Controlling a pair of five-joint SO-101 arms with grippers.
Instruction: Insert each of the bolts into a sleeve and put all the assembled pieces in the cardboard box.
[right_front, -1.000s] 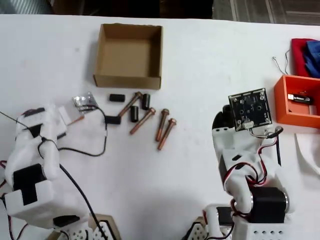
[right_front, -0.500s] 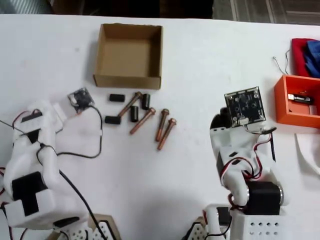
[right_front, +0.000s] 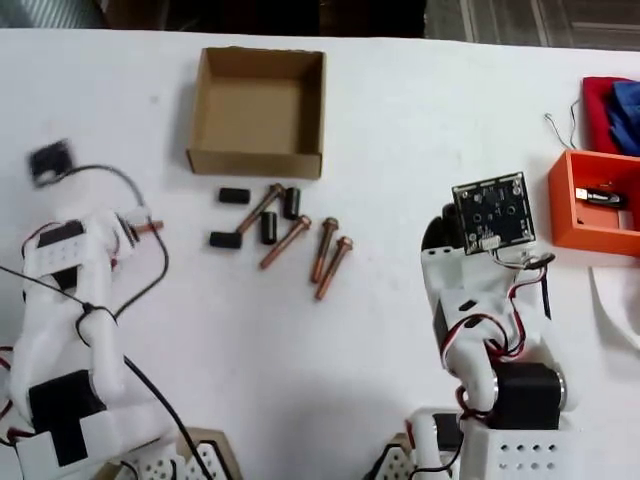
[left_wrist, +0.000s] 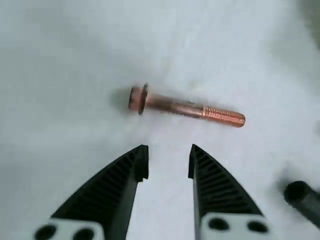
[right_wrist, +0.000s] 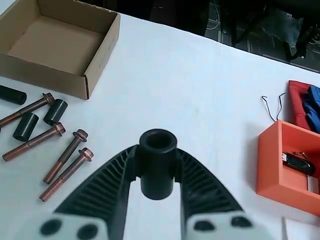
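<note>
- Five copper bolts (right_front: 285, 242) lie loose on the white worktop (right_front: 420, 120). Four are slanted side by side just in front of the cardboard box (right_front: 256, 162), and none of them is in a sleeve.
- Four black loose sleeves (right_front: 268, 227) sit with them: two between the bolts nearest the box, and two further toward the left arm (right_front: 70, 300).
- The cardboard box is open at the top, with its brown floor showing.
- The right tool (right_wrist: 157, 152) is closed on a fifth piece, the held sleeve (right_wrist: 157, 170). It is gripped upright between both fingers with its hollow end up, above the worktop and well apart from the cluster.
- The left tool (left_wrist: 167, 162) is partly open, with its two black fingers apart and nothing between them.
- In the left wrist view a single bolt (left_wrist: 185, 107) lies flat across the worktop just beyond the fingertips, without touching them. A dark sleeve end (left_wrist: 302, 195) shows off to one side.
- An orange bin (right_front: 590, 215) with a small black item in it stands beside the right arm, and a red cloth (right_front: 600, 110) lies behind it.
</note>
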